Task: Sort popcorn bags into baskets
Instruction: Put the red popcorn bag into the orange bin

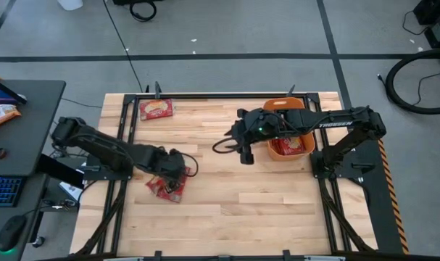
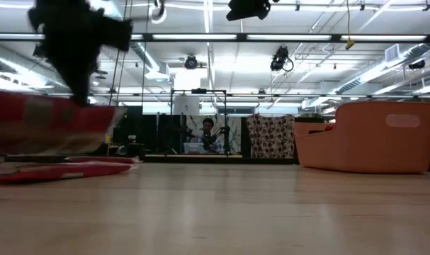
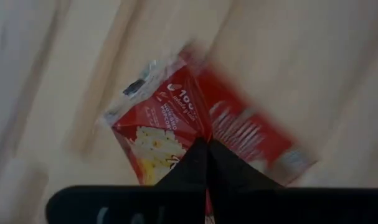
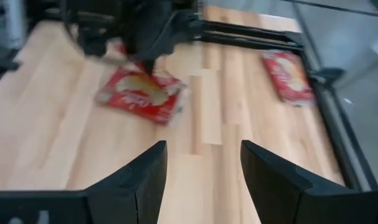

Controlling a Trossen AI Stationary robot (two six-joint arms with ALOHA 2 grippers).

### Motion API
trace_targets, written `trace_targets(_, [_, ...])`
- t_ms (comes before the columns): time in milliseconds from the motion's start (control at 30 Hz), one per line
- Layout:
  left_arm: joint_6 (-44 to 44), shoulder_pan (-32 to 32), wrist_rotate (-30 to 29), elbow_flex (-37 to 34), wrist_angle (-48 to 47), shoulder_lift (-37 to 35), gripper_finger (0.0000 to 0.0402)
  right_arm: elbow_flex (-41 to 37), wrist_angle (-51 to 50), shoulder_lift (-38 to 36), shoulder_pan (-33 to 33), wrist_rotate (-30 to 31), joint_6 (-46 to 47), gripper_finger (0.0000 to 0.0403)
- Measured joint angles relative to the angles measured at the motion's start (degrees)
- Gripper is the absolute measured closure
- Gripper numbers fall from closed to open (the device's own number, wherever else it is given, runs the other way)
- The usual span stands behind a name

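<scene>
My left gripper is shut on a red popcorn bag near the table's left side. A second red bag lies flat on the wood right under it. A third bag lies flat near the far left corner. The orange basket stands on the table's far right, with red bags inside it. My right gripper hangs open over bare wood just left of the basket, touching nothing. In the right wrist view, its fingers point toward the left arm and its bags. My left gripper pinches the red bag between its two shut fingers, coming from above and pointing down. The fingertips meet on the bag's printed face, where the foil creases upward. In the low view the bag hangs roughly level below the fingers, clear of the table.
A dark side desk with a keyboard, a mouse and an orange snack bag stands left of the table. The table's metal frame runs along its far edge. Bare wood spans the middle and near part of the table.
</scene>
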Motion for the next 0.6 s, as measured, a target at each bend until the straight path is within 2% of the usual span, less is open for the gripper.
trace_targets(133, [9.3, 0.5, -0.9, 4.2, 5.3, -2.7, 0.0398, 0.0, -0.1, 0.0, -0.2, -3.5, -2.7, 0.0195])
trace_targets(333, [17.6, 1.5, 0.5, 8.9, 16.6, -3.4, 0.0398, 0.0, 0.5, 0.4, -0.2, -7.6, -2.1, 0.0181])
trace_targets(500, [24.1, 2.1, 0.8, 9.3, 29.5, -3.1, 0.0398, 0.0, 0.0, 1.2, -0.1, -13.4, -1.1, 0.0168])
trace_targets(600, [25.9, 3.2, 1.8, 9.3, 33.4, -3.3, 0.0398, 0.0, 0.1, 1.1, 0.4, -15.6, -3.2, 0.0168])
